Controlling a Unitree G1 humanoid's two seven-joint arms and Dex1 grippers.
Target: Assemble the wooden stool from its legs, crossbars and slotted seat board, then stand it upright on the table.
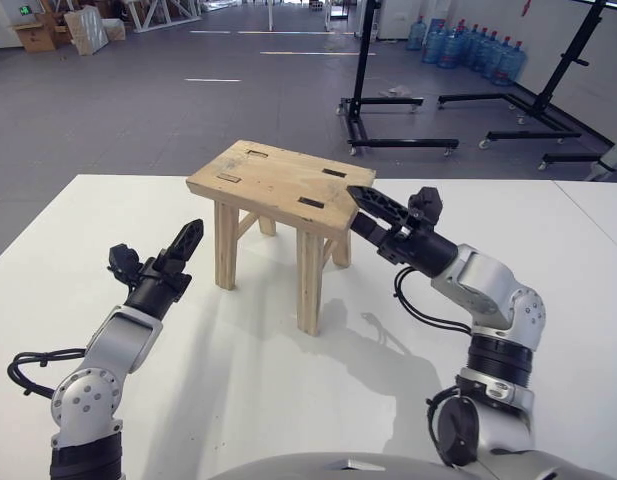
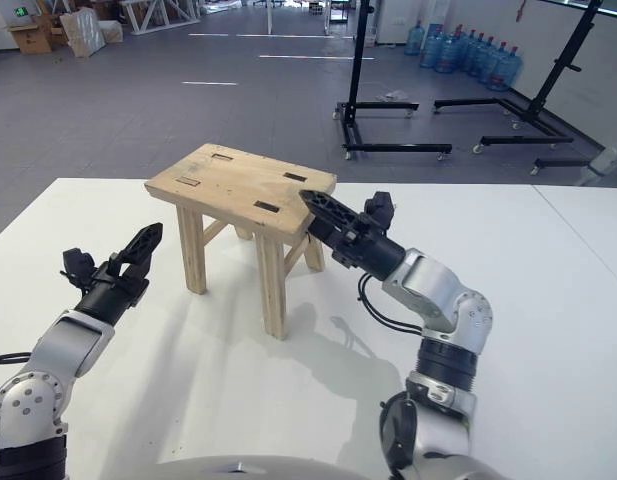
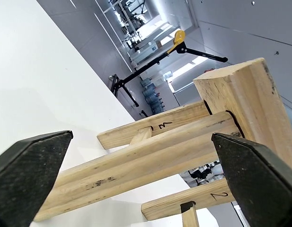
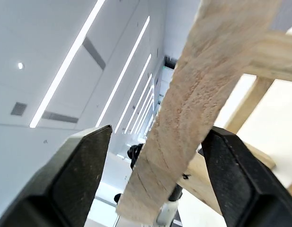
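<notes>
The wooden stool [image 1: 273,185] stands upright on the white table [image 1: 108,210], its slotted seat board on top and legs and crossbars [image 3: 155,126] joined beneath. My right gripper [image 1: 354,208] is at the seat's right end, open, one finger above the board and one below. In the right wrist view the board edge [image 4: 183,113] runs between the fingers [image 4: 84,175], with a gap on one side. My left gripper [image 1: 156,245] hovers open to the left of the stool, apart from it, facing the near left leg [image 3: 136,165].
The table's white top stretches wide around the stool, with its far edge behind the seat. Beyond it, on the grey floor, stand black metal stands [image 1: 398,110] and several water bottles [image 1: 468,45].
</notes>
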